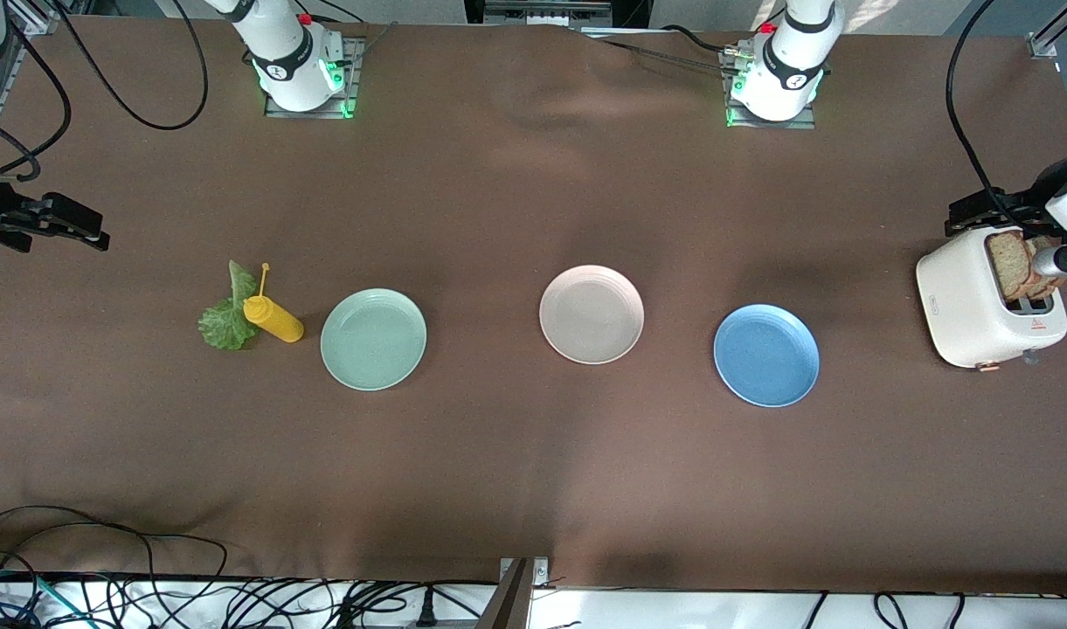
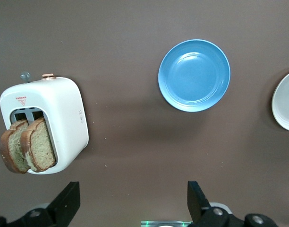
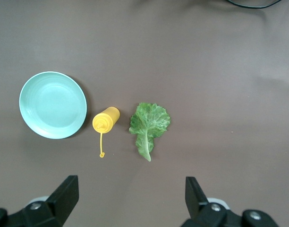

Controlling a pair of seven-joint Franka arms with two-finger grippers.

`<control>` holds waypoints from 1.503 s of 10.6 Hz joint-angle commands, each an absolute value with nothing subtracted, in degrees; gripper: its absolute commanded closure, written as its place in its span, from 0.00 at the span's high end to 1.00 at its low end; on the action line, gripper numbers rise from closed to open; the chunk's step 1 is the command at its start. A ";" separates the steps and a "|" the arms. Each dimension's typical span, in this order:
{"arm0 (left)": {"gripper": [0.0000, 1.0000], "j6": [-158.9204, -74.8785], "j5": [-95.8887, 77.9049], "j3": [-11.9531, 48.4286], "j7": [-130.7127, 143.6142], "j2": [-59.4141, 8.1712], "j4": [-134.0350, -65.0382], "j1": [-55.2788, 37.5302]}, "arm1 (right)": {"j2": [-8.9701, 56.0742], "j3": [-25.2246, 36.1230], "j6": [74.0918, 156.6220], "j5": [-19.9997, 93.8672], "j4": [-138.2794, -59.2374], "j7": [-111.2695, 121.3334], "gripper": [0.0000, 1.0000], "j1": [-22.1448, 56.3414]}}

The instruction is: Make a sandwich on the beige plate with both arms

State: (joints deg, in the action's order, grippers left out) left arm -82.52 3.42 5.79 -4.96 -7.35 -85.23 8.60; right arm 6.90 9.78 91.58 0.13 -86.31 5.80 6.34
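Note:
The beige plate (image 1: 592,314) lies bare in the middle of the table, its edge showing in the left wrist view (image 2: 286,101). Two brown bread slices (image 1: 1015,262) (image 2: 29,147) stand in the slots of a white toaster (image 1: 970,310) (image 2: 64,120) at the left arm's end. A green lettuce leaf (image 1: 225,321) (image 3: 148,124) lies flat at the right arm's end. My left gripper (image 1: 979,214) (image 2: 133,203) hangs open over bare cloth beside the toaster. My right gripper (image 1: 83,227) (image 3: 131,201) hangs open over bare cloth, apart from the lettuce. Both hold nothing.
A yellow squeeze bottle (image 1: 273,319) (image 3: 105,120) lies between the lettuce and a mint-green plate (image 1: 373,339) (image 3: 52,105). A blue plate (image 1: 766,355) (image 2: 194,75) sits between the beige plate and the toaster. Cables trail along the table's front edge.

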 commanded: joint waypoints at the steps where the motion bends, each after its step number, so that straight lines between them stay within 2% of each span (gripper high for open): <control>1: 1.00 -82.61 2.38 6.15 -4.66 -7.03 -85.43 8.88 | 6.59 9.76 90.70 0.70 -86.04 6.68 1.00 6.33; 5: 1.00 -84.81 1.67 6.24 -4.66 -7.03 -85.87 8.88 | 6.68 9.76 91.05 0.70 -85.87 6.76 1.00 6.24; 16: 1.00 -83.85 1.58 6.33 -4.75 -6.95 -86.48 10.20 | 6.68 9.67 90.79 0.70 -85.78 6.59 1.00 6.33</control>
